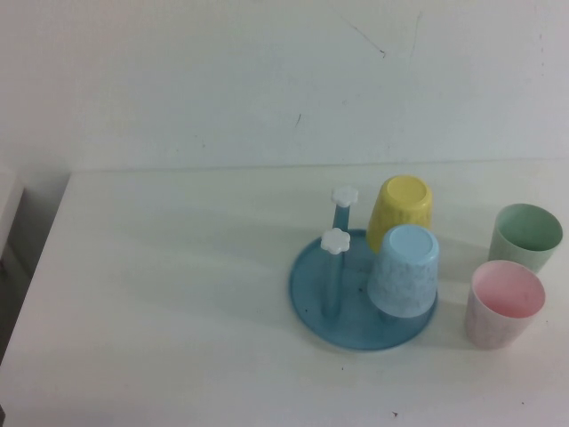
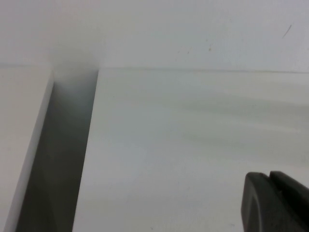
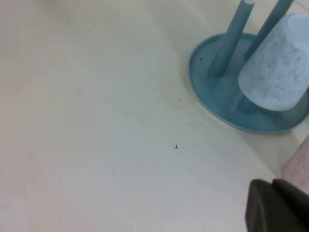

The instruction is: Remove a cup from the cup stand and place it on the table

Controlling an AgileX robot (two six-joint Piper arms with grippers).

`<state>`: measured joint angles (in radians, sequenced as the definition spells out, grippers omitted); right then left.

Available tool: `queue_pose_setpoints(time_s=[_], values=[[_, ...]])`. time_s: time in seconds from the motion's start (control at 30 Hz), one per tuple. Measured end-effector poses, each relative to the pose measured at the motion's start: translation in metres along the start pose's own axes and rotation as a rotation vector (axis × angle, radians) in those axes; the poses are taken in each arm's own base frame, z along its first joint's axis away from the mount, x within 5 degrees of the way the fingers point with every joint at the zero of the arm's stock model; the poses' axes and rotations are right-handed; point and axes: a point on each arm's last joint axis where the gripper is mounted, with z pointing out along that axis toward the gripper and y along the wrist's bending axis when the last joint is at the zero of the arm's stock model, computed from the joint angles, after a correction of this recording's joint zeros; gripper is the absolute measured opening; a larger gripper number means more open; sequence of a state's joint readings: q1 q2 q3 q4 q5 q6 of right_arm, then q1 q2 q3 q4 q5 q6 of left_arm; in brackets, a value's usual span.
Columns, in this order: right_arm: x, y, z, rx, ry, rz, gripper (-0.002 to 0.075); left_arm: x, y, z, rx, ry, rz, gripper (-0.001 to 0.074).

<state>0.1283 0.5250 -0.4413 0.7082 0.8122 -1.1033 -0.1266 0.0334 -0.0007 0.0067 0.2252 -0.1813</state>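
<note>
Both grippers closed, empty; right gripper (image 3: 277, 205) nearer, just off stand (image 1: 356, 307) by desk's (image 1: 178, 294) right edge; blue cup (image 1: 404, 271) upside-down on peg, axis upright; left gripper (image 2: 277, 200) far off by left edge.

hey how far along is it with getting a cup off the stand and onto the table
Looks done: the mint-green cup stands upright on the table, right of the cup stand, behind a pink cup. In hand: nothing; the left tool and right tool are shut, empty, over bare table. A yellow cup and light blue cup sit inverted on the stand.
</note>
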Motion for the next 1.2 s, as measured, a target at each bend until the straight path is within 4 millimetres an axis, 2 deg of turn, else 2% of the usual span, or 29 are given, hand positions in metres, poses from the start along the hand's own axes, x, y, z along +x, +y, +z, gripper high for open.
queue_pose_setpoints(time_s=[0.1, 0.43, 1.2], values=[[0.0, 0.0, 0.0, 0.0, 0.0, 0.0, -0.0002, 0.0083, 0.0021, 0.001, -0.017, 0.008, -0.017, -0.0001], [-0.0001, 0.0001, 0.0, -0.001, -0.002, 0.002, -0.0003, 0.0152, 0.0028, -0.0001, -0.03, 0.08, -0.034, -0.0001], [-0.0004, 0.0002, 0.0, -0.002, -0.005, 0.004, -0.0003, 0.0154, 0.0024, -0.0011, -0.025, 0.079, -0.003, -0.0002]])
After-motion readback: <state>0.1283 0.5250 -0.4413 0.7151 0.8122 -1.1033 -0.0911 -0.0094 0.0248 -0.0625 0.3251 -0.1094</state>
